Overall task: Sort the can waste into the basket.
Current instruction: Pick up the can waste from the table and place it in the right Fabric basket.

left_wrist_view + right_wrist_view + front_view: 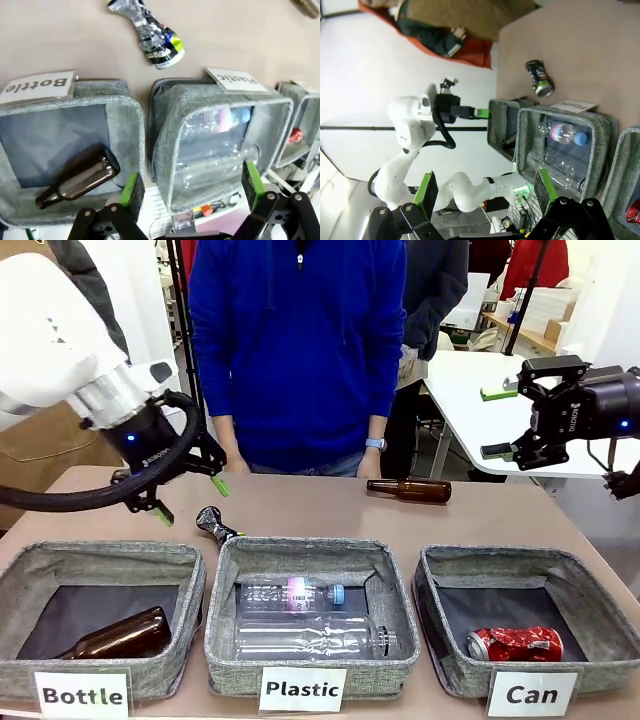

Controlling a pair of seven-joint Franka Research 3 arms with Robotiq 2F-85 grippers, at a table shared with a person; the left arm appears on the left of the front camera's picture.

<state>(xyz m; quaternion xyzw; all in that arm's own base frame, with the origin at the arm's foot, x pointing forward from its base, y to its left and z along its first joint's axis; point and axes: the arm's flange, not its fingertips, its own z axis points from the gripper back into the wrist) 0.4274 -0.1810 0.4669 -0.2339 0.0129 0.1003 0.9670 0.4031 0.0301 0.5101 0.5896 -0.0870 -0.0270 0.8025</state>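
Both sets of jaws stand wide apart and empty. The left gripper (pixel 192 498) hangs over the table (pixel 300 505) to the left of the dark can (pixel 212 524). The right gripper (pixel 497 422) is raised off the right edge. The dark can is crushed and twisted. It lies on the table, its lower end hidden behind the Plastic bin (pixel 225 570) rim. The red can (pixel 515 644), crumpled, lies inside the basket (pixel 600 635) by the front wall.

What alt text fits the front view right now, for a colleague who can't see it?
A crushed dark can lies on the table behind the Plastic bin, near the open left gripper; a red can is in the Can basket. The open right gripper hangs raised at the right.
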